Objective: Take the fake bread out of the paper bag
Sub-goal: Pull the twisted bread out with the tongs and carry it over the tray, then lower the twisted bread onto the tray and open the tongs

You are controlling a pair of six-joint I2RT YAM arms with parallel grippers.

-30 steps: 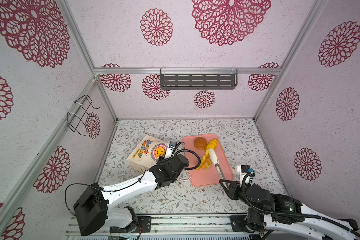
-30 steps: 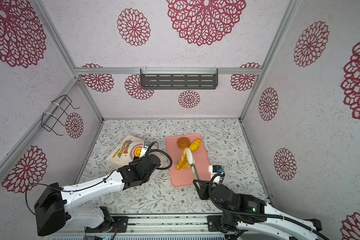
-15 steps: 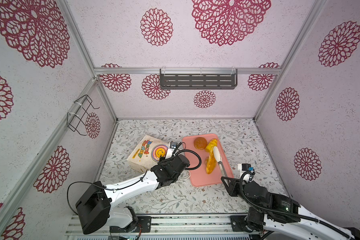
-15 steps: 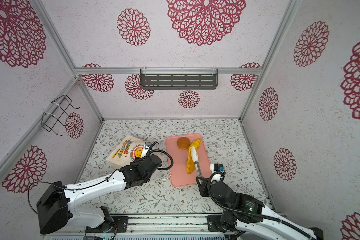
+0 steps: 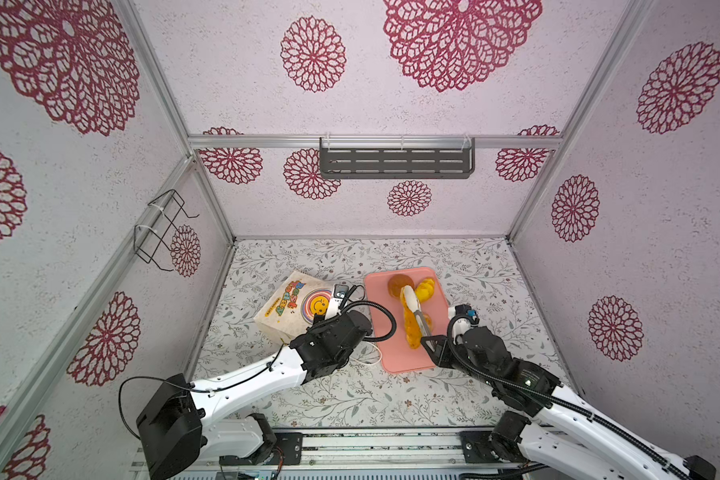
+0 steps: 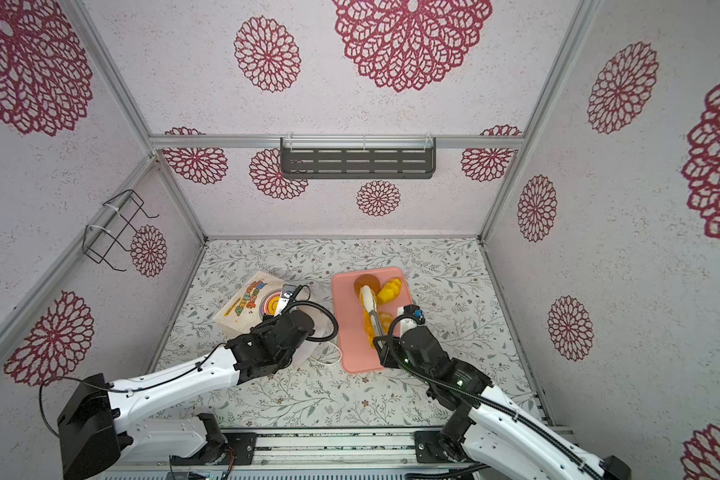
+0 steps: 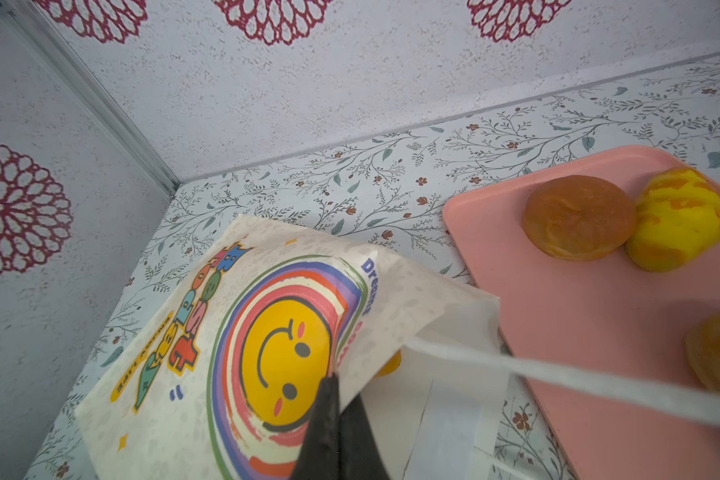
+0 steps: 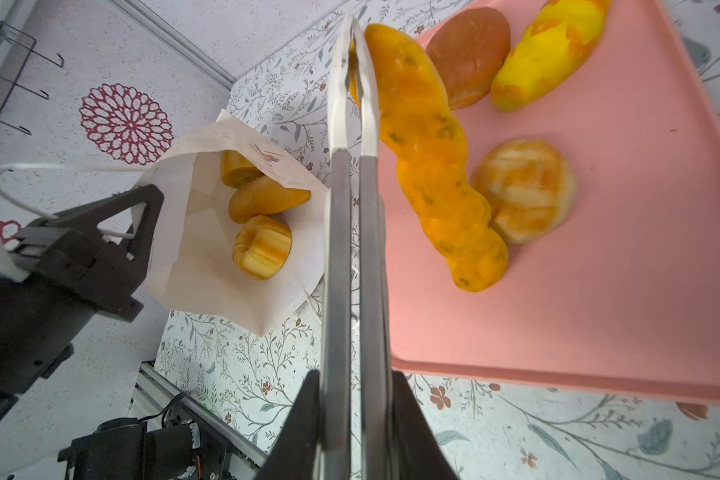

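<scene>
Three pieces of fake bread [image 8: 267,197] sat inside the paper bag [image 5: 285,309], a fluted ring cake [image 8: 262,247] nearest its mouth. The bag lay on its side on the floral table [image 5: 350,399], smiley face up, just left of the pink tray [image 5: 395,359]. The left gripper [image 7: 336,388] was clenched on the upper lip of the bag's mouth, which stood open, and a white cord handle [image 7: 558,376] hung loose beside it. On the tray rested a brown bun [image 7: 578,216] touching a yellow roll [image 7: 678,220], with a pale round bun [image 8: 524,189] nearer the arms. The right gripper [image 8: 352,386] was clamped tight around metal tongs [image 8: 346,208], and the tongs pinched one end of a long orange loaf [image 8: 433,166] over the tray. Its other end was down beside the pale bun, though I couldn't tell whether it touched the tray.
</scene>
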